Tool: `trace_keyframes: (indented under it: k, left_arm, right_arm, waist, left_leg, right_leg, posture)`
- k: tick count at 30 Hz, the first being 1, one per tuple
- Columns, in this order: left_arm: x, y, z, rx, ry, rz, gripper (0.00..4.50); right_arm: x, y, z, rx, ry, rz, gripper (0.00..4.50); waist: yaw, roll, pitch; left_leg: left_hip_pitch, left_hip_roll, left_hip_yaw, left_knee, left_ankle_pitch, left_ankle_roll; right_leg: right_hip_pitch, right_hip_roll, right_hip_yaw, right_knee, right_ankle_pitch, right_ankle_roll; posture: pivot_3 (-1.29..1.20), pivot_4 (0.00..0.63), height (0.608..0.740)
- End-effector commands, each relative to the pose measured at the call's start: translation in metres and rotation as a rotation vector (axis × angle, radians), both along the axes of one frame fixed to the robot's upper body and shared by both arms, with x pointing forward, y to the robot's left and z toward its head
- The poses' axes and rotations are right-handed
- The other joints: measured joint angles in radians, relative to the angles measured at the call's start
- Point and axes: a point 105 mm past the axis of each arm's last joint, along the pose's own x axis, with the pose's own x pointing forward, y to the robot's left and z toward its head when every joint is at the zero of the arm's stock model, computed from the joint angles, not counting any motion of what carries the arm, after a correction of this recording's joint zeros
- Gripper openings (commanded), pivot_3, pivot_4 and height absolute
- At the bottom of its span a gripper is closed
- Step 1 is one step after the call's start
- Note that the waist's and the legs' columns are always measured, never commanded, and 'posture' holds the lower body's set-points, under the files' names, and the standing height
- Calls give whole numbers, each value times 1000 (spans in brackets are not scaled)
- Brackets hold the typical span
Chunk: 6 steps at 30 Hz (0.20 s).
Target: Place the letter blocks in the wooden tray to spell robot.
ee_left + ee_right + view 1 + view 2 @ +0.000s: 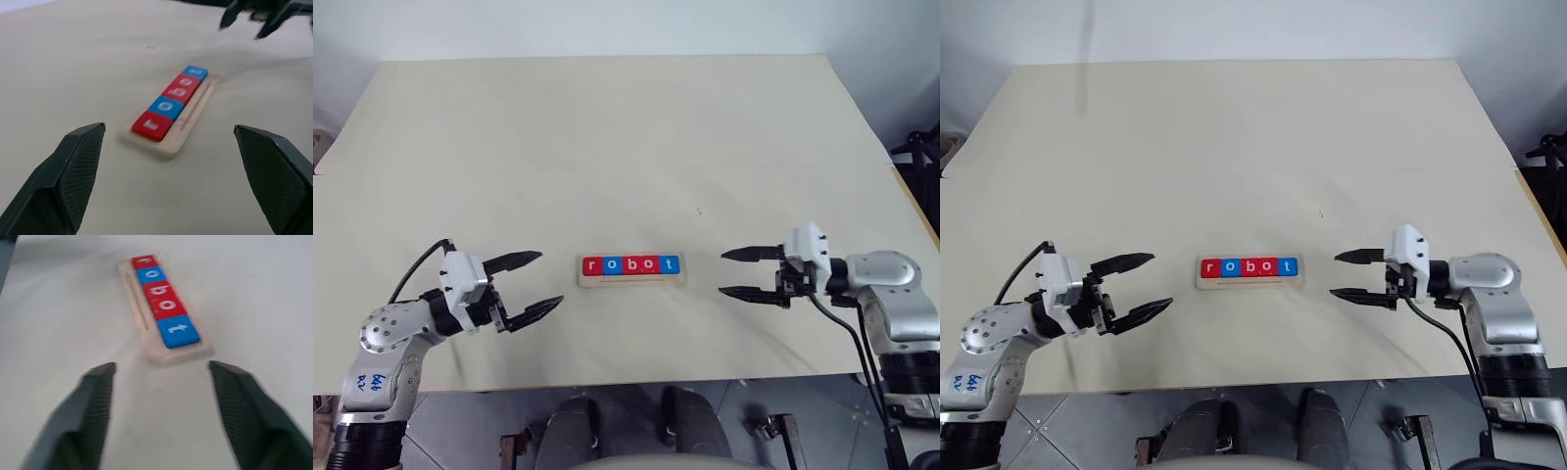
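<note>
The wooden tray (631, 281) lies at the table's near middle, between my two grippers. Five letter blocks sit in it side by side and read r o b o t: red r (593, 264), blue o (614, 264), red b (631, 264), red o (650, 264), blue t (670, 264). My left gripper (550, 278) is open just left of the tray, apart from it and holding nothing. My right gripper (722, 273) is open a short way right of the tray, also with nothing in it. In the right wrist view, the blue t (178, 332) is the block nearest that gripper.
The pale table (607, 147) stretches far back and to both sides of the tray. Its front edge (636, 382) runs close below the grippers. Dark equipment (922, 152) stands off the table's right side.
</note>
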Motion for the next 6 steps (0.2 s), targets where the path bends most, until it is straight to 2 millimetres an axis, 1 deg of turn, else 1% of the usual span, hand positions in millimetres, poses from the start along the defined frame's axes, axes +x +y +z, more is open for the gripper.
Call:
trace_keyframes:
  k: [1, 3, 6]
  left_arm:
    - [7, 9, 12, 11, -63, 50, 4500]
    - [11, 9, 17, 5, -91, 64, 4500]
    - [16, 9, 24, -1, -137, 92, 4500]
  right_arm:
    - [-2, -7, 9, 31, -56, -59, 4471]
    - [-2, -6, 6, 41, -64, -77, 4471]
    - [5, -5, 10, 77, -96, -119, 4471]
  waist:
    - [3, 0, 0]
    - [7, 0, 0]
    - [10, 0, 0]
  left_leg:
    - [0, 0, 0, 0, 0, 0]
    - [0, 0, 0, 0, 0, 0]
    - [0, 0, 0, 0, 0, 0]
  right_leg:
    - [0, 0, 0, 0, 0, 0]
    - [0, 0, 0, 0, 0, 0]
    - [0, 0, 0, 0, 0, 0]
  posture:
    - [0, 150, 740]
    - [0, 150, 740]
    - [0, 150, 740]
